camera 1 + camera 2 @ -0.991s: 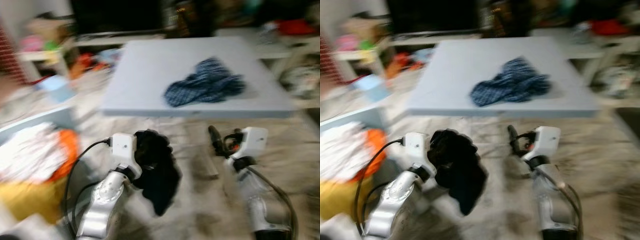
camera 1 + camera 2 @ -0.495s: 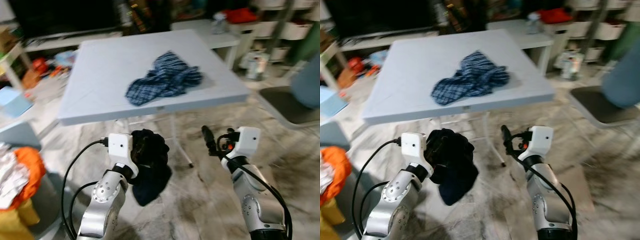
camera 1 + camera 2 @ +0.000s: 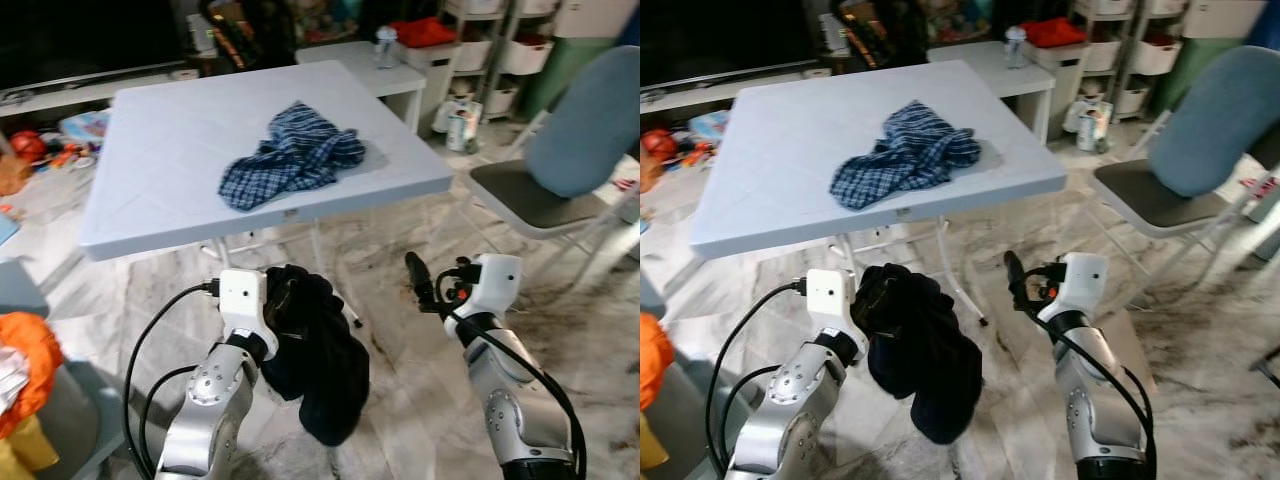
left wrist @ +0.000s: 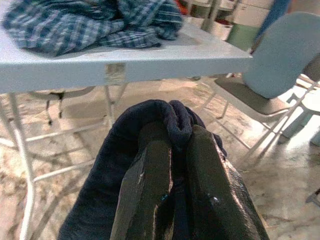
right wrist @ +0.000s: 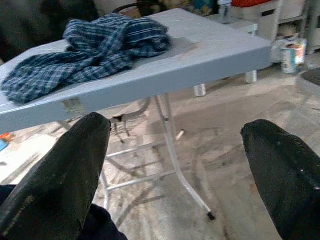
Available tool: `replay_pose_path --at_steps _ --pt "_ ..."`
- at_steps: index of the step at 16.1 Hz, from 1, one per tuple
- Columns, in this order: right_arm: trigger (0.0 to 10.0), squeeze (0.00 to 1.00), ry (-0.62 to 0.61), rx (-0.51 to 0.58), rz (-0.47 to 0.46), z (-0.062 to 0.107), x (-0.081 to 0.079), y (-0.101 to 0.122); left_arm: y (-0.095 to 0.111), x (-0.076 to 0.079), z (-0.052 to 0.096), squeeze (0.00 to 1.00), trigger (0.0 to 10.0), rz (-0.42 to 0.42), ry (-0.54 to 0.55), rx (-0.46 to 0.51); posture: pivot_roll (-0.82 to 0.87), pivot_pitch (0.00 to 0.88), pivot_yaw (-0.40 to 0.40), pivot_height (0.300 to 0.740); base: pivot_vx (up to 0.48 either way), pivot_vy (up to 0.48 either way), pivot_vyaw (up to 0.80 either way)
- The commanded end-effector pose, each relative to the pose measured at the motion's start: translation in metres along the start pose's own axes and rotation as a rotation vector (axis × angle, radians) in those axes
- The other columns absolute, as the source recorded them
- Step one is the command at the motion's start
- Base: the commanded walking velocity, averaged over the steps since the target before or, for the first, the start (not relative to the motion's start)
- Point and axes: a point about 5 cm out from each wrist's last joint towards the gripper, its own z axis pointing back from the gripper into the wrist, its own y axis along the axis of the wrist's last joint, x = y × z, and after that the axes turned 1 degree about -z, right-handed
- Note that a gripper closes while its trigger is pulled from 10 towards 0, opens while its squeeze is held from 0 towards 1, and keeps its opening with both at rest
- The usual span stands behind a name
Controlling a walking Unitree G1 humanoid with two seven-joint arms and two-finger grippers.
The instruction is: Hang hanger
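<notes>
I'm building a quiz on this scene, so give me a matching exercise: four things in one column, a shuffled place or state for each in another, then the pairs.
Things:
1. plaid shirt
2. dark garment
3. right gripper
4. chair

States:
A. jaws open, holding nothing
B. crumpled on the white table
C. standing to the right of the table
D. clamped in the left gripper, hanging down

Pairs: 1-B, 2-D, 3-A, 4-C

Dark garment (image 3: 318, 365) in left hand (image 4: 171, 165) now hangs lower.
</notes>
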Motion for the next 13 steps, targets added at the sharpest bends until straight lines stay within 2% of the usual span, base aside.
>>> replay_pose_path --at_steps 1,4,13 --pt "10.0 0.0 0.005 -0.001 0.001 -0.0008 -0.0005 0.0008 0.0041 0.0016 -0.0024 0.0 10.0 0.019 -0.002 0.013 -0.11 0.0 0.036 0.74 0.0 0.0 0.0" --pt "10.0 0.0 0.006 -0.004 0.004 -0.0008 -0.0002 0.0008 0.0032 0.0019 -0.0025 0.0 10.0 0.02 -0.001 0.004 -0.11 0.0 0.034 0.74 0.0 0.189 0.0" --pt "10.0 0.0 0.005 -0.008 0.004 -0.0004 -0.0008 -0.0005 0.0021 0.0023 -0.0038 0.0 10.0 0.028 -0.007 -0.011 -0.11 0.0 0.033 0.74 0.0 0.38 0.0"
